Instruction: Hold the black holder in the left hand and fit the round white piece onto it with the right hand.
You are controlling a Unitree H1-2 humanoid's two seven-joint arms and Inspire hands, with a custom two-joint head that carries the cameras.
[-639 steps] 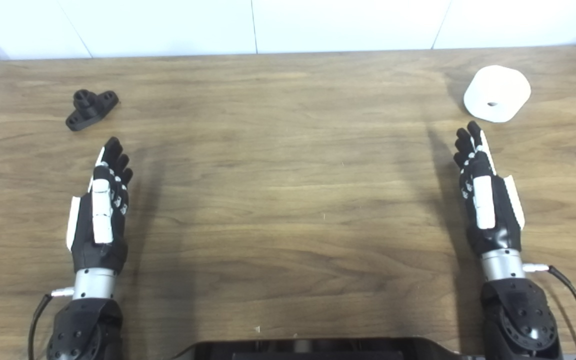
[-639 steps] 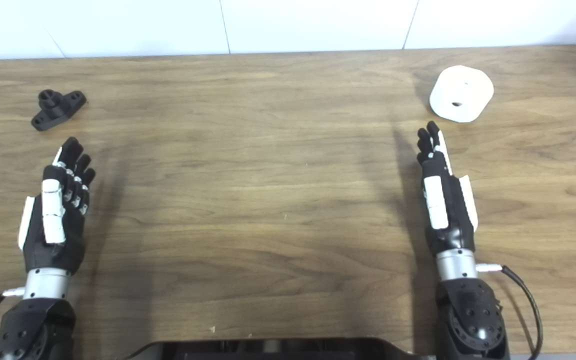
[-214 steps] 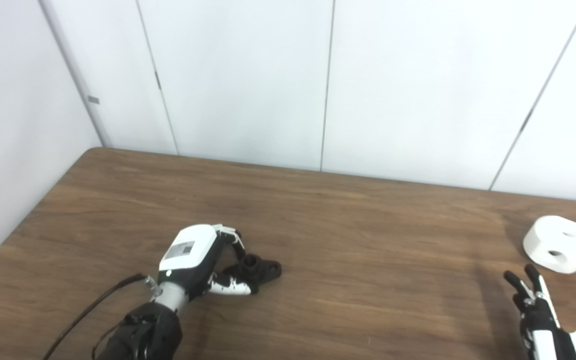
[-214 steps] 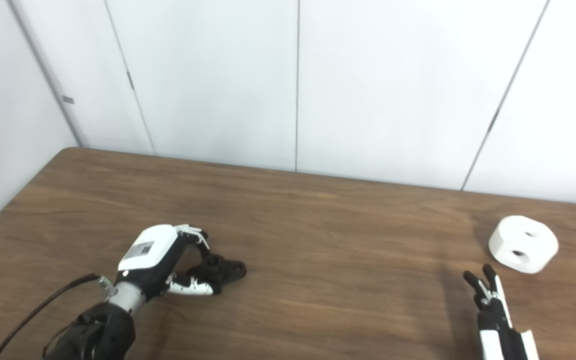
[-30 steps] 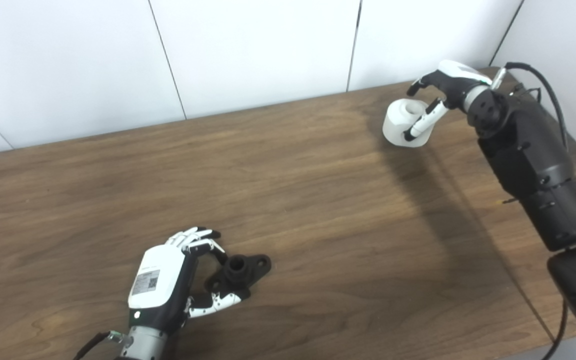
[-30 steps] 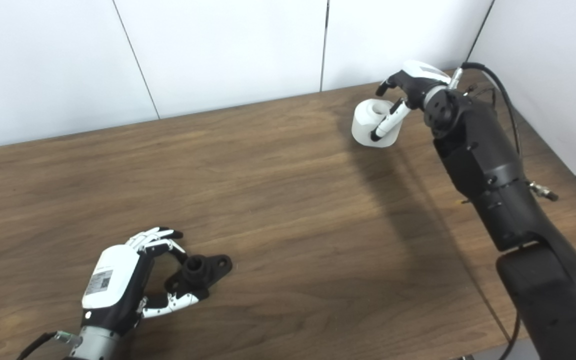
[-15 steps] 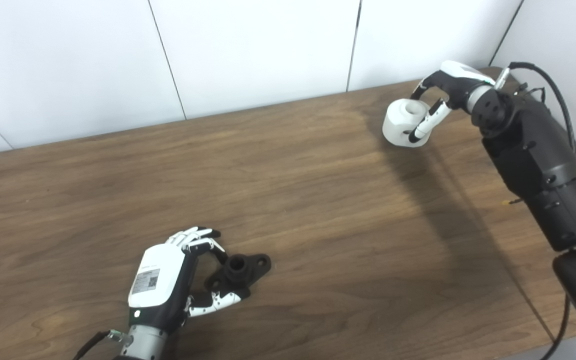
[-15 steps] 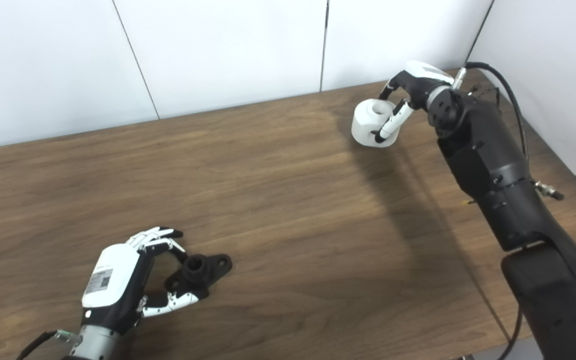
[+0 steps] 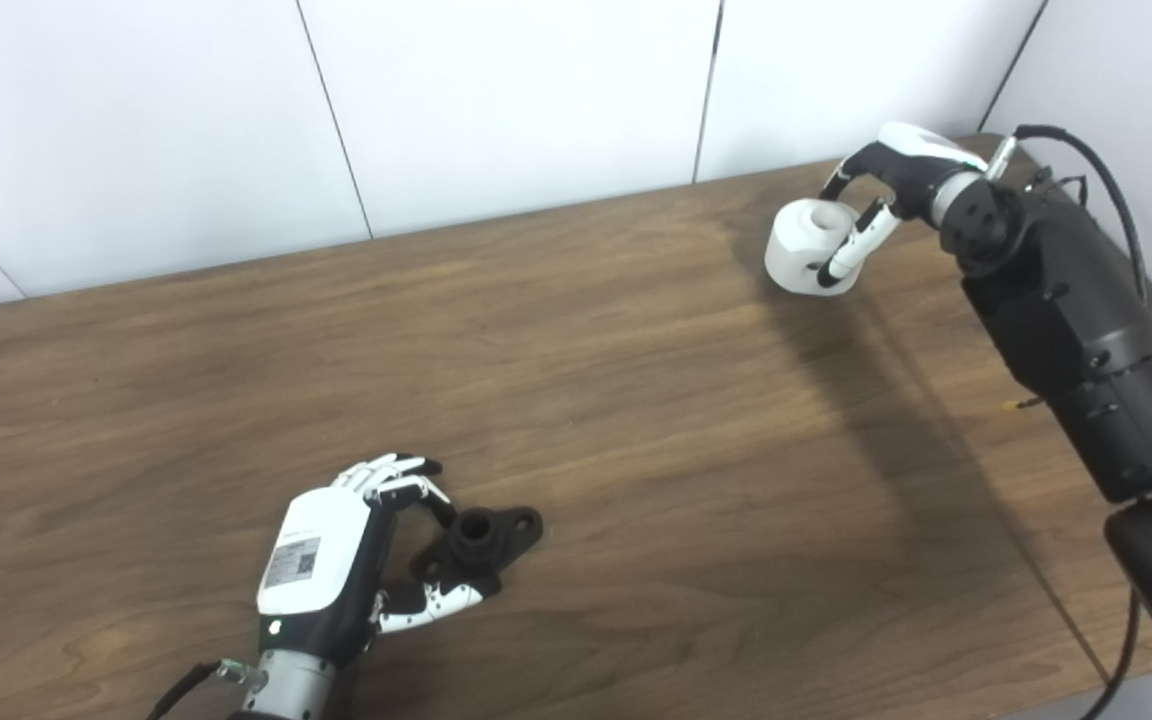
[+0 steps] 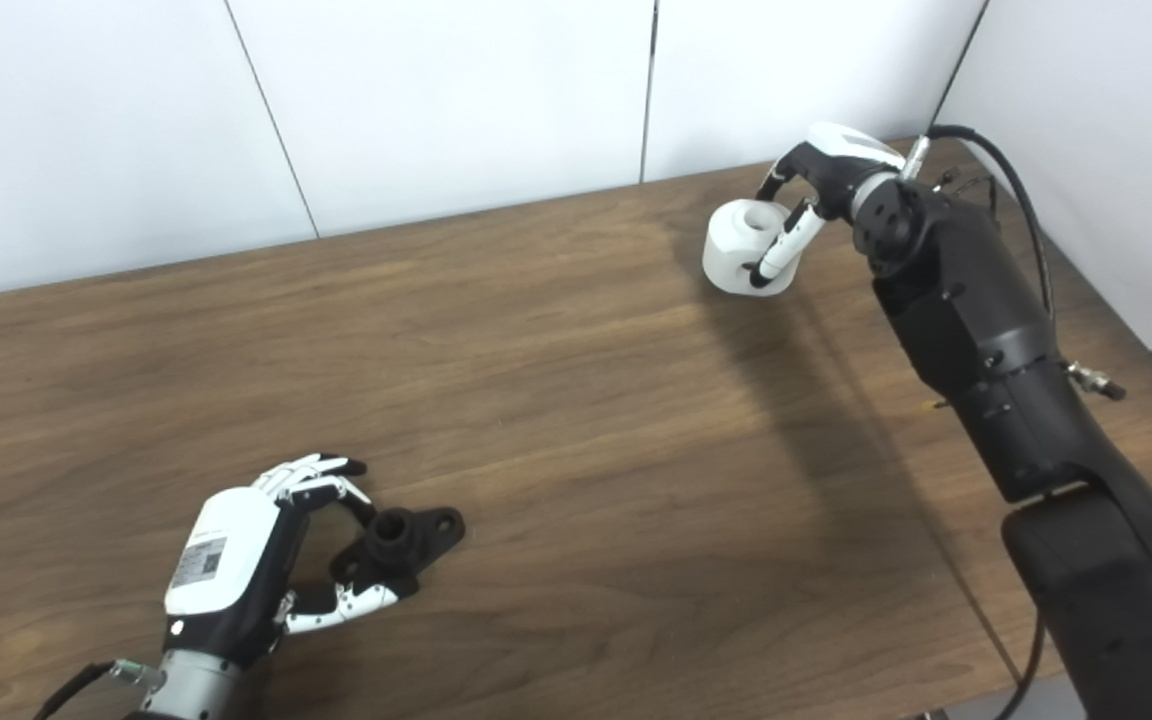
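The black holder [image 9: 481, 540] is a small flat bracket with an upright round socket, at the near left of the wooden table [image 9: 576, 400]. My left hand [image 9: 336, 560] is closed on its near end, thumb below and fingers above. The round white piece [image 9: 804, 247] is a short cylinder with a hole on top, at the far right. My right hand [image 9: 881, 195] is closed on it, thumb across its front and fingers over the top. It shows upright in the right eye view [image 10: 741, 247] too.
White wall panels [image 9: 496, 100] stand behind the table's far edge and along the right side. My right arm [image 9: 1076, 330] stretches along the table's right edge, with a cable looping above the wrist.
In the last second my right hand has stayed closed on the white piece, with no clear change. The left hand and the holder have not moved.
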